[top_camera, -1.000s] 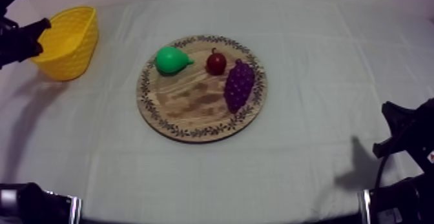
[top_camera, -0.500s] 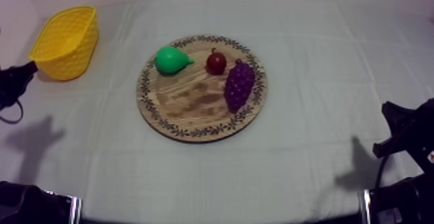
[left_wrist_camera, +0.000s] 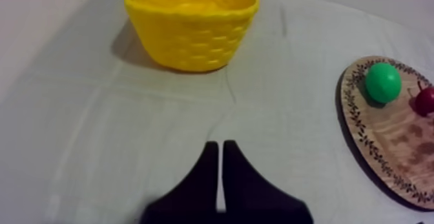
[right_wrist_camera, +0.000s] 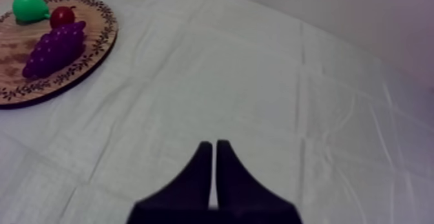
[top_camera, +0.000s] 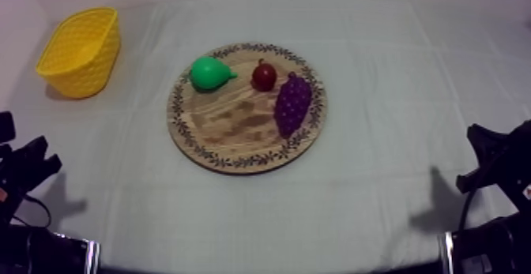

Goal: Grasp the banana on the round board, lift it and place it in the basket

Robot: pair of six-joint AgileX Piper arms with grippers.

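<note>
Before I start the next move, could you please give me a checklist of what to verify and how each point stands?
1. The banana is off the wooden board: ok; it carries the pear, the small red fruit and the grapes.
2. The banana is inside the yellow basket: cannot tell; yellow on yellow, its inside is unclear.
3. The left gripper is free: ok; shut on nothing, over the cloth short of the basket.
4. The right gripper is free: ok; shut on nothing, apart from the board.
5. The basket is upright: ok.
</note>
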